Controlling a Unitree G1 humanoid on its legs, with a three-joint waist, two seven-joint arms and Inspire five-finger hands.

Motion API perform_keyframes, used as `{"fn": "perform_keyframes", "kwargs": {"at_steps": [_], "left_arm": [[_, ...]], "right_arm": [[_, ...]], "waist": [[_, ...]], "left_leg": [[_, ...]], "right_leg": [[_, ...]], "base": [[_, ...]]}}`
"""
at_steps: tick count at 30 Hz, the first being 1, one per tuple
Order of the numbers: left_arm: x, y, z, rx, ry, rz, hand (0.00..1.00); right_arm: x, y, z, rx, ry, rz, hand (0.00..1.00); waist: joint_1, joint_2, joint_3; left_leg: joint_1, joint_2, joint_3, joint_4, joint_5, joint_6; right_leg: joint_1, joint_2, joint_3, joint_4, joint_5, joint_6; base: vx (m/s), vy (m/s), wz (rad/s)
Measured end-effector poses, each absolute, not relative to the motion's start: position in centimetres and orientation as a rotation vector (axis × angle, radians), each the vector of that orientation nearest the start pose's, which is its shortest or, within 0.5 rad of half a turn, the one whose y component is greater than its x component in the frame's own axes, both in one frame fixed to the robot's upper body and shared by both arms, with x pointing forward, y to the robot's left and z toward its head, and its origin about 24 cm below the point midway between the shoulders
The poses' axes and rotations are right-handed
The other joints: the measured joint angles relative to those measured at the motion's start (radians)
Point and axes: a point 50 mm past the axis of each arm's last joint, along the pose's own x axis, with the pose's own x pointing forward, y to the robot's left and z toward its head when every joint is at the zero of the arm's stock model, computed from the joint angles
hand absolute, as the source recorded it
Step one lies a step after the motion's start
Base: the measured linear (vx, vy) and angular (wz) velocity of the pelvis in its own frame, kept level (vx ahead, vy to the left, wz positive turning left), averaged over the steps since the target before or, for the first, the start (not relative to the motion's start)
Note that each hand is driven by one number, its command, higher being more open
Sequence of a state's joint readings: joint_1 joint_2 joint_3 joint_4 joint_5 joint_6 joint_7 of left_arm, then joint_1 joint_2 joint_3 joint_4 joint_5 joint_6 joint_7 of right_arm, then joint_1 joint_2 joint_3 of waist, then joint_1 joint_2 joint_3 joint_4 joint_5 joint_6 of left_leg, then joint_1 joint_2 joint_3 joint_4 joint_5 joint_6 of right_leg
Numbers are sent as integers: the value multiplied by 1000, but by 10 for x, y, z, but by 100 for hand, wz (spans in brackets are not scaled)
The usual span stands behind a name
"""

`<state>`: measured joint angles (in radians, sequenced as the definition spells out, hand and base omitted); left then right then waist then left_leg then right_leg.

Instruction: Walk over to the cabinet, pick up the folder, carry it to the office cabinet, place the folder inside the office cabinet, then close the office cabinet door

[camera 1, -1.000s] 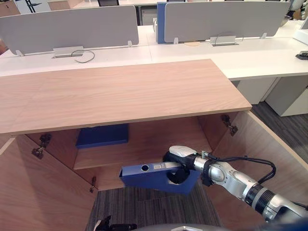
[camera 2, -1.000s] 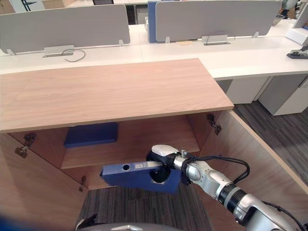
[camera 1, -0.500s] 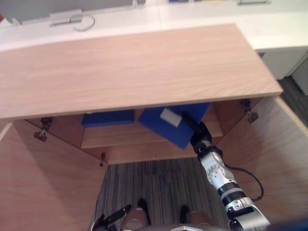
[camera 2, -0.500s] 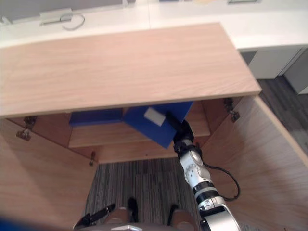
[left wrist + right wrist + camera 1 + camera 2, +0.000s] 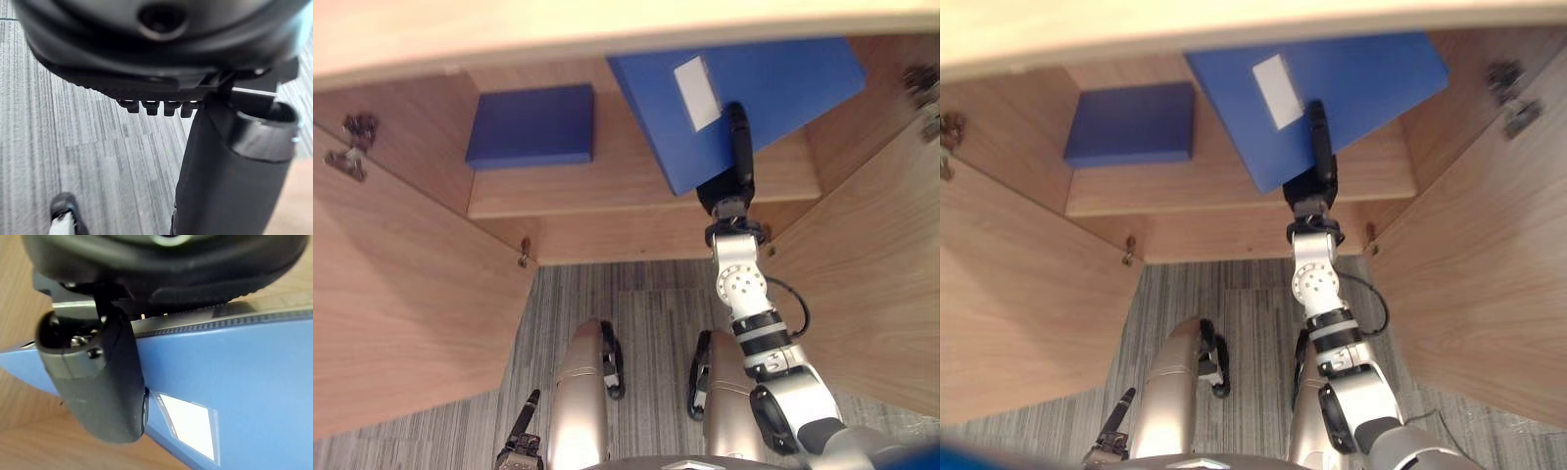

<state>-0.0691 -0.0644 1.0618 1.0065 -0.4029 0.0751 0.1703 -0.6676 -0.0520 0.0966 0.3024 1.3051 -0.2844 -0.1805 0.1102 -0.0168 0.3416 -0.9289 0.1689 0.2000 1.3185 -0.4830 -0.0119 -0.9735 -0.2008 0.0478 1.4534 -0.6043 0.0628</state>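
The blue folder is gripped at its near edge by the right hand; the thumb is pressed flat on the top face, just beside the white label, and the fingers are hidden under the folder. Past the hand, the folder is seen tilted over the shelf inside the cabinet; whether its far edge rests on the shelf cannot be told. 1 other blue folder is laid flat on the shelf, well off to the left of the hand.

The folder is judged stiff, flat and not very heavy; it is wide, so it could tip or slip when pinched at 1 edge; a hold nearer the middle of an edge would be steadier.

The left hand is hung low over the carpet; its fingers look loose and nothing is held in it.
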Motion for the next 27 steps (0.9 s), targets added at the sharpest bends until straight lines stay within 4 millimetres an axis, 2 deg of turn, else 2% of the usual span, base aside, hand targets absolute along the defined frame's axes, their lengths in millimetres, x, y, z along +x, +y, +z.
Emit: {"fn": "perform_keyframes", "kwargs": {"at_steps": [2, 4, 10, 13, 14, 18, 21, 25, 27], "left_arm": [[88, 232, -158, -950, 856, 1208, 100], [91, 231, -158, -960, 856, 1197, 100], [104, 224, -157, -988, 875, 1140, 100], [107, 222, -157, -994, 873, 1130, 100], [108, 221, -157, -996, 874, 1129, 100], [107, 220, -157, -994, 889, 1147, 100], [106, 220, -157, -991, 898, 1162, 100], [105, 220, -158, -972, 912, 1168, 100], [104, 220, -158, -959, 923, 1175, 100]], "right_arm": [[362, -114, 171, 1247, -254, 77, 0], [372, -119, 169, 1291, -207, 10, 0], [394, -133, 180, 1421, -130, -167, 0], [401, -143, 185, 1554, -116, -241, 0], [403, -151, 185, 1630, -108, -282, 100], [404, -172, 176, 1805, -111, -436, 100], [404, -177, 175, 1866, -89, -491, 100], [406, -175, 174, 1872, -58, -511, 100], [406, -174, 171, 1806, -39, -530, 100]], "waist": [[9, -1, 1], [25, -1, 1], [55, -1, 0], [63, 0, 0], [74, 1, -2], [89, 8, -24], [100, 11, -58], [101, 11, -78], [101, 11, -80]], "left_leg": [[-74, -4, -17, 43, 0, 0], [-124, -21, -57, 72, 3, -2], [-159, -63, -92, 70, 27, 9], [-169, -73, -104, 70, 30, 10], [-171, -76, -109, 71, 31, 10], [-173, -105, -131, 66, 38, 7], [-172, -116, -137, 61, 40, 3], [-168, -124, -141, 48, 47, -1], [-160, -124, -148, 44, 48, -4]], "right_leg": [[-61, -7, -6, 38, -2, -3], [-76, -22, -37, 60, -12, -14], [-73, -64, -72, 65, -25, -18], [-69, -75, -86, 64, -29, -18], [-65, -78, -92, 64, -31, -18], [-42, -108, -118, 64, -48, -21], [-34, -118, -126, 64, -55, -22], [-28, -124, -132, 59, -57, -23], [-16, -124, -141, 52, -58, -26]], "base": [[-49, 50, 23], [-6, 29, 38], [39, -17, 30], [25, -15, 16], [21, -14, 16], [24, -31, 26], [26, -47, 14], [14, -50, 7], [12, -67, 4]]}}
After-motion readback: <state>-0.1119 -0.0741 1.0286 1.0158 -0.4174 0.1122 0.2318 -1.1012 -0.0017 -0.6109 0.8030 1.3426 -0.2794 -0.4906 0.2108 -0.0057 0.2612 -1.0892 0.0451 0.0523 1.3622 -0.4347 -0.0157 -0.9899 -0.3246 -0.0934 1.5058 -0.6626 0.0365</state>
